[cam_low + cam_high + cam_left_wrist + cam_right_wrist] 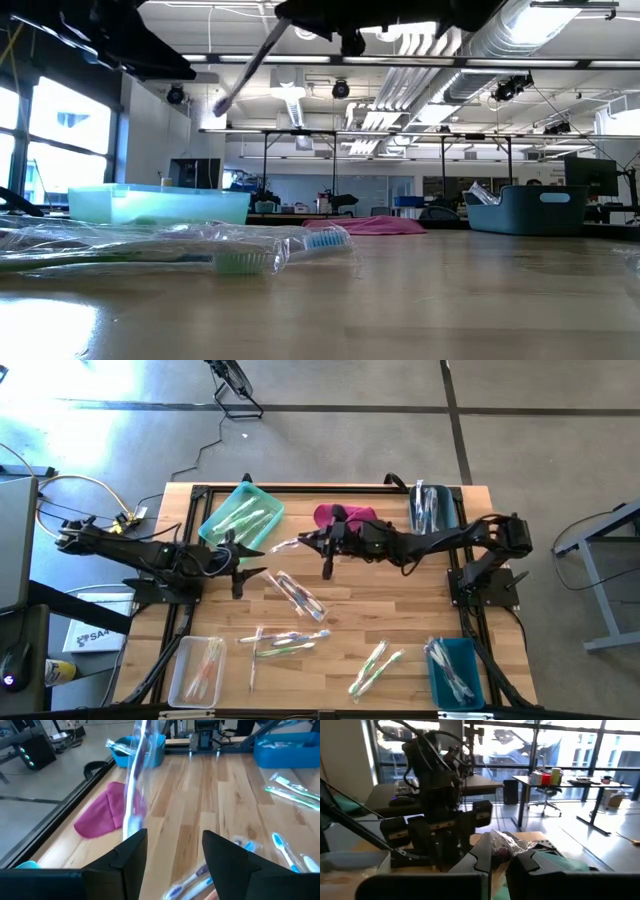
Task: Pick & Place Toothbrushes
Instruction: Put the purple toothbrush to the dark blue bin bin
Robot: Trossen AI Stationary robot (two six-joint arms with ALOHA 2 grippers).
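Right gripper point(303, 543) is pinched on a wrapped toothbrush point(285, 544), which I see raised above the table point(400, 620) and sticking out toward the left gripper point(255, 560). Its fingers point(131, 855) are spread and empty, just short of the wrapper's tip. Below and beyond both tools, more toothbrushes point(285, 643) lie loose on the wood, and the magenta cloth point(345, 515) sits just behind the right gripper.

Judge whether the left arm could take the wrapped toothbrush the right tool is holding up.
Probably yes: the left tool is open, and the toothbrush in the shut right tool hangs in the air just ahead of it.
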